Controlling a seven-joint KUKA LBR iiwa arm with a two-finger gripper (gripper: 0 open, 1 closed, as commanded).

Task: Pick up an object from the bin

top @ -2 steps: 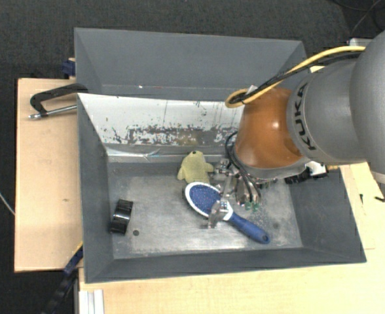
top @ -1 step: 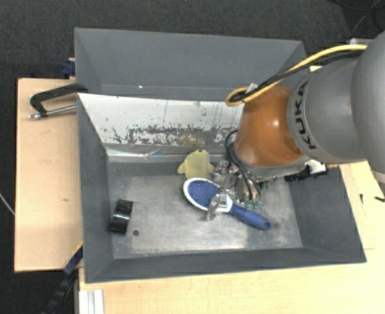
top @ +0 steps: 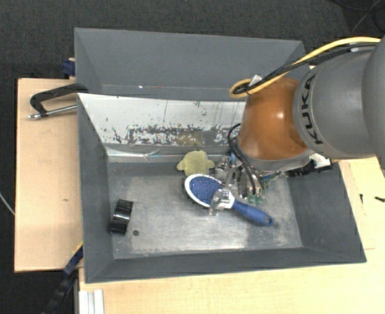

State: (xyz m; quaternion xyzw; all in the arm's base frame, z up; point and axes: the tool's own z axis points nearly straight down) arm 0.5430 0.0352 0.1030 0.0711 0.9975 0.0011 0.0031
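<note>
**Claw low over blue brush, right of bin centre**

Arm comes in from the right, and its orange wrist cover (top: 271, 126) sits over the right rear part of the grey bin (top: 179, 234). The claw (top: 230, 190) is down near the bin floor, at the neck of a blue brush (top: 202, 188), where the oval head meets the handle. Cannot tell whether the claw is apart, together or clamped on anything, because the wrist and its metal parts crowd that spot. Cannot tell either whether it touches the brush.

The brush lies flat on the bin floor, just right of centre. Its long axis is a diagonal from upper left to lower right. The head points upper left, toward the back wall and the bin's middle. The blue handle (top: 258, 216) points lower right, toward the front right corner, and sticks out clear of the claw. The neck between them looks pale or silvery.

A pale yellow lump (top: 194, 161) sits just behind the brush head, close to the back wall; contact with the head is unclear. A small black block (top: 121, 216) lies alone in the front left area, well apart from the brush and the claw.
</note>
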